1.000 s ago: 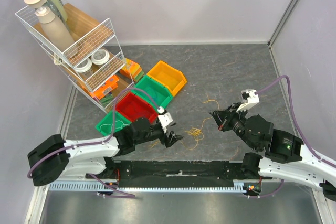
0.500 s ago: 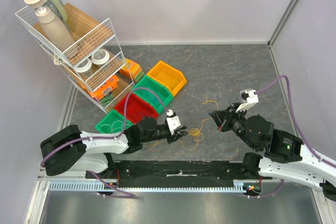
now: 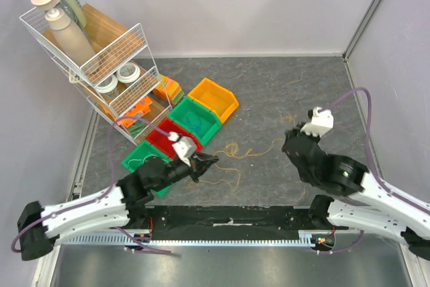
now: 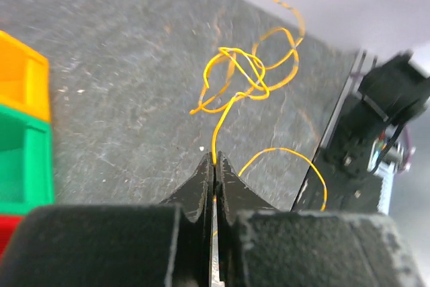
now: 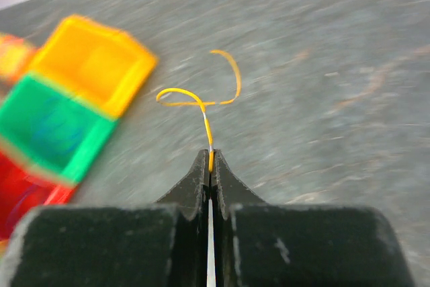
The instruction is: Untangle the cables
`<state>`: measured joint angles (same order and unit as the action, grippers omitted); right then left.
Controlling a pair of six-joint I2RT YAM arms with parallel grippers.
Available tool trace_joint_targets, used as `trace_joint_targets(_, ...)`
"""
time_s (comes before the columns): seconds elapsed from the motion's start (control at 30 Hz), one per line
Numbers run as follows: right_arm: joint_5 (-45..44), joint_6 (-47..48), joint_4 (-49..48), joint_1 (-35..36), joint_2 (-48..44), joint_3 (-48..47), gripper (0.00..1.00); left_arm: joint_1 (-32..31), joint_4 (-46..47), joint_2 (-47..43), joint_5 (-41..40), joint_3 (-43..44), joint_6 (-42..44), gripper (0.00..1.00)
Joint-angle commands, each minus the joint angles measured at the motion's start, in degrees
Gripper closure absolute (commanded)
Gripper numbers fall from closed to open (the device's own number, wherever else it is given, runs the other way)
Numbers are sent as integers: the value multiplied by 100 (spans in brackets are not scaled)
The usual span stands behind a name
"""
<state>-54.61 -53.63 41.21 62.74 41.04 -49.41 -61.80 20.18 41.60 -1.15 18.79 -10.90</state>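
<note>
Clamped shut on yellow strands, left gripper [image 4: 213,159] and right gripper [image 5: 209,156] flank the cables [image 4: 250,65] (nine, three o'clock), seemingly to stretch them apart.

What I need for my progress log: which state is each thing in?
cables: slack, knotted in one clump.
left pincer: shut on one yellow strand of the cables.
right pincer: shut on a yellow strand's end.
yellow bin: upright, looks empty.
</note>
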Motion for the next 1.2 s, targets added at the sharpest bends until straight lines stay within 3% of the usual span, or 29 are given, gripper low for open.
trace_joint_targets(0.0,-134,472,188,-1803,1070,-429,100,-8,-1909,-1582,-1158,37,-985,98)
trace_joint_targets(0.1,1369,1274,-944,-3561,1870,-167,100,-8,-3026,-2567,-1414,379,-871,98)
trace_joint_targets(0.2,2548,1469,-1562,-4723,2433,45,100,1,-3713,-3149,-1582,809,-1002,98)
trace_joint_targets(0.4,3122,1601,-2117,-5974,3226,388,100,1,-4364,-3194,-1599,1530,-976,98)
trace_joint_targets(0.47,3219,1924,-2283,-6028,3262,467,100,1,-4479,-3089,-1643,1689,-958,98)
trace_joint_targets(0.6,4395,2163,-2890,-5993,2999,958,100,-16,-4383,-2738,-1494,1795,-984,98)
trace_joint_targets(0.83,4520,2383,-2601,-5949,1954,1565,100,-7,-3777,-1833,-1353,1900,-1397,98)
trace_joint_targets(0.9,4634,2392,-2478,-5949,1585,1714,93,-7,-3680,-1578,-1318,2023,-1529,98)
trace_joint_targets(0.97,4949,2366,-2311,-5940,1242,1846,70,-16,-3662,-1332,-1309,2199,-1731,98)
trace_joint_targets(1.03,5240,2330,-2171,-5853,908,1926,40,-16,-3671,-1103,-1239,2357,-1889,98)
trace_joint_targets(1.17,5075,2173,-1617,-5212,327,1716,13,-8,-3689,-838,-1116,2437,-2328,98)
